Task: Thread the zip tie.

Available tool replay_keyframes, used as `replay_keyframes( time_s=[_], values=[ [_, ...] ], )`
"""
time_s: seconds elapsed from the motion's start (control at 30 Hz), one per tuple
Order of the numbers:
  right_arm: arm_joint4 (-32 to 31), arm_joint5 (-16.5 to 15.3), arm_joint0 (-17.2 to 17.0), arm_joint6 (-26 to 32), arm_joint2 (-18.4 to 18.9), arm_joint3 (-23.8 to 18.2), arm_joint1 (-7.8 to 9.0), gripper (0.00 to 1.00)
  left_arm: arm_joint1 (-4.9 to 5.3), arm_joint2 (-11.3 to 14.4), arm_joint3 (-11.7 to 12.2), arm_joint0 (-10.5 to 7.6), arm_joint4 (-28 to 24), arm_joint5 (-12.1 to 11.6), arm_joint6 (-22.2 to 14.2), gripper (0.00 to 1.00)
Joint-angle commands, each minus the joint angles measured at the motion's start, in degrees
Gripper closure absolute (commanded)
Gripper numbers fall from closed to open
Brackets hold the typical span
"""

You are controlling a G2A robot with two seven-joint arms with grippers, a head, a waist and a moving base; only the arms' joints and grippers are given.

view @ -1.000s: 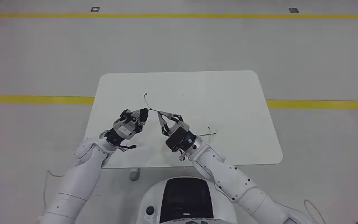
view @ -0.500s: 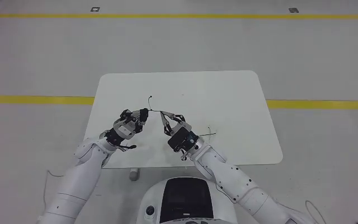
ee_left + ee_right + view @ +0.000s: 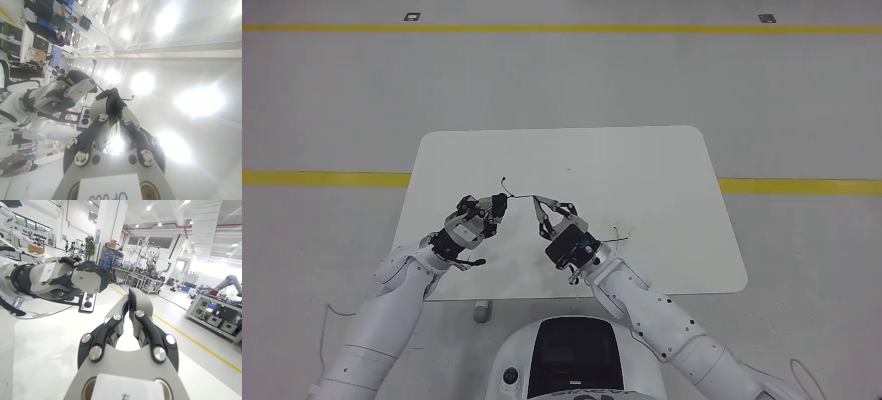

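Observation:
A thin black zip tie (image 3: 518,194) stretches nearly straight between my two grippers above the white table (image 3: 642,170). In the top view my left gripper (image 3: 499,203) is shut on one end, and a short curled tail (image 3: 503,182) sticks out past it. My right gripper (image 3: 538,203) is shut on the other end. The left wrist view has the left gripper (image 3: 113,94) pinched shut, with the tail (image 3: 130,98) poking out beside it. In the right wrist view the right gripper (image 3: 129,294) is closed, and the strap (image 3: 121,286) runs to the left gripper (image 3: 105,280).
A second black zip tie (image 3: 617,238) lies on the table to the right of the right arm. The table's front edge (image 3: 672,292) runs close under both forearms. Bare tabletop spreads behind and to the right of the grippers.
The right gripper has moved slightly right and away from the left one. The strap between them has drawn straight, and the curled tail above the left gripper has grown shorter.

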Motion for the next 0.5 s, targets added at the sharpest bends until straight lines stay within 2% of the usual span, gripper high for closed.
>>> replay_keyframes(
  time_s=[0.0, 0.47],
  values=[
    [0.0, 0.1, -0.1, 0.1, 0.1, -0.1, 0.06, 1.0, 0.0, 0.0, 0.0, 0.0, 0.0, 0.0, 0.0, 1.0],
    [0.0, 0.2, -0.9, 0.6, 1.4, -0.9, 0.59, 1.0, 0.0, 0.0, 0.0, 0.0, 0.0, 0.0, 0.0, 1.0]
  ],
)
